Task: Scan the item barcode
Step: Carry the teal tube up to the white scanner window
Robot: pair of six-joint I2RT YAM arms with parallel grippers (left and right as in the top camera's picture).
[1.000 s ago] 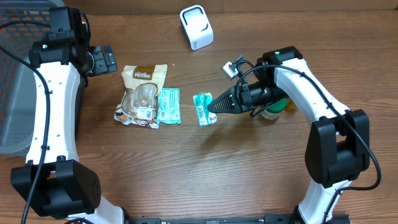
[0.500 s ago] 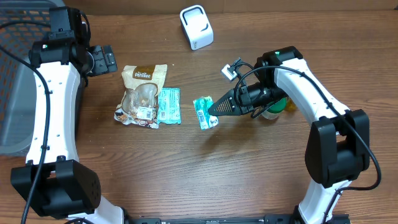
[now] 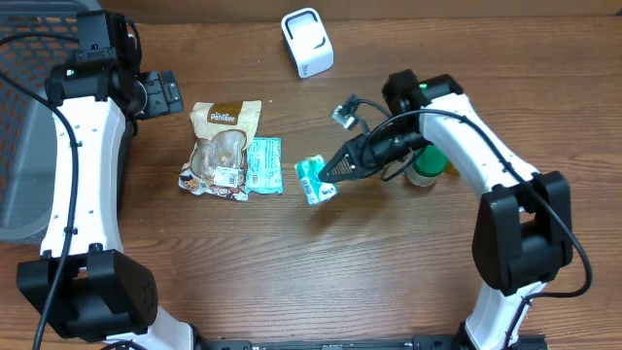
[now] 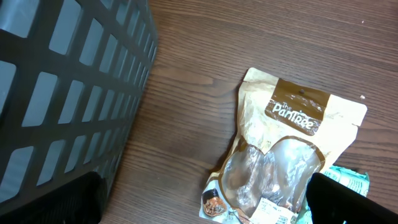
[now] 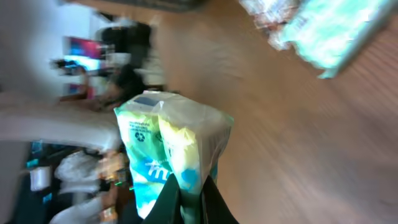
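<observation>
Now the right gripper (image 3: 326, 173) is clenched on one end of a small teal packet (image 3: 311, 182), near the middle of the table (image 3: 369, 282).
Seen from the right wrist, the packet's white-and-teal wrapper (image 5: 171, 155) sticks out past the closed fingertips (image 5: 186, 202) (the view is too blurred to read any print or find a barcode). The white scanner (image 3: 307, 42) stands well apart, at the table's far edge. A tan Pantree pouch (image 3: 222, 146) and a second teal packet (image 3: 263, 164) lie touching, side by side, on the wood. A green-capped jar (image 3: 428, 167) sits beside the right arm. The left gripper (image 3: 163, 94) hangs released near the dark basket (image 3: 24, 146), grasping nothing.
</observation>
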